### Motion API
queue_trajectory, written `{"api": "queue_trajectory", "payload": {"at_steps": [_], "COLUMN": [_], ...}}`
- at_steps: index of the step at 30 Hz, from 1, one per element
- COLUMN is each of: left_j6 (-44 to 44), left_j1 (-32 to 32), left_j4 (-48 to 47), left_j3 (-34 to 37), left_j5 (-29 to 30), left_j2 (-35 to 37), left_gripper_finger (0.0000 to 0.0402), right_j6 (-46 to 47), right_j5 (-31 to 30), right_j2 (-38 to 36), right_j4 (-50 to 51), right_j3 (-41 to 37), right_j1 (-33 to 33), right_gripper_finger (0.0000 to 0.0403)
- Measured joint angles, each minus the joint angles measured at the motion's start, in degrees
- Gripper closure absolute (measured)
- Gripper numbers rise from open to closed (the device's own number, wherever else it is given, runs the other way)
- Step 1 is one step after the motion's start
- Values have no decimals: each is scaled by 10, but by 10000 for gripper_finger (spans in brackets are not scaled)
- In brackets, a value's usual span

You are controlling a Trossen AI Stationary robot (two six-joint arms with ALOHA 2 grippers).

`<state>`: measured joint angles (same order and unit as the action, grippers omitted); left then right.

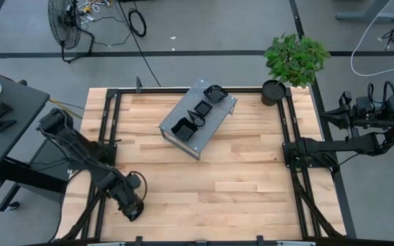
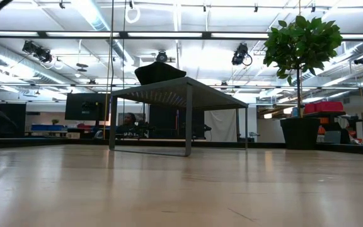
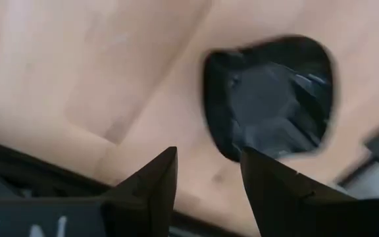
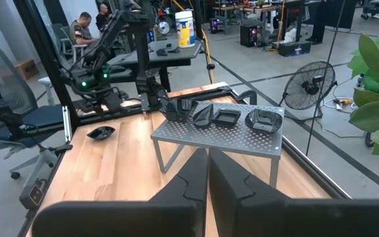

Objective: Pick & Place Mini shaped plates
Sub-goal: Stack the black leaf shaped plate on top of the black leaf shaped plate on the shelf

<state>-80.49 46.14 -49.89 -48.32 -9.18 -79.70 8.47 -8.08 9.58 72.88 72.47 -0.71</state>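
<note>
Below, my left gripper [image 1: 134,208] hovers at the table's [image 1: 238,178] near-left corner, jaws parted and empty, over one black plate [image 3: 268,99] lying on the wood beside the frame. Four more plates [image 1: 198,113] (glossy, assorted shapes) sit on the perforated grey stand [image 4: 242,135] at the table's far middle. My right gripper [image 4: 208,172] waits off the right edge, jaws clenched on nothing.
</note>
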Motion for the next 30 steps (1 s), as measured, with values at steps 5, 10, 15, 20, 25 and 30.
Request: {"api": "queue_trajectory", "payload": {"at_steps": [5,10,15,20,25,30], "left_j6": [-32,-49,-74,-91,-94,-124], "left_j1": [7,7,7,7,7,7], "left_j4": [49,82,117,154,160,158], "left_j3": [45,68,89,101,101,101], "left_j5": [17,34,42,49,57,65], "left_j2": [0,0,0,0,0,0], "left_gripper_finger": [229,229,229,229,229,229], "right_j6": [0,0,0,0,0,0], "right_j5": [0,0,0,0,0,0], "right_j2": [0,0,0,0,0,0], "right_j4": [0,0,0,0,0,0], "right_j3": [0,0,0,0,0,0], "right_j1": [0,0,0,0,0,0], "right_gripper_finger": [383,383,383,383,383,383]}}
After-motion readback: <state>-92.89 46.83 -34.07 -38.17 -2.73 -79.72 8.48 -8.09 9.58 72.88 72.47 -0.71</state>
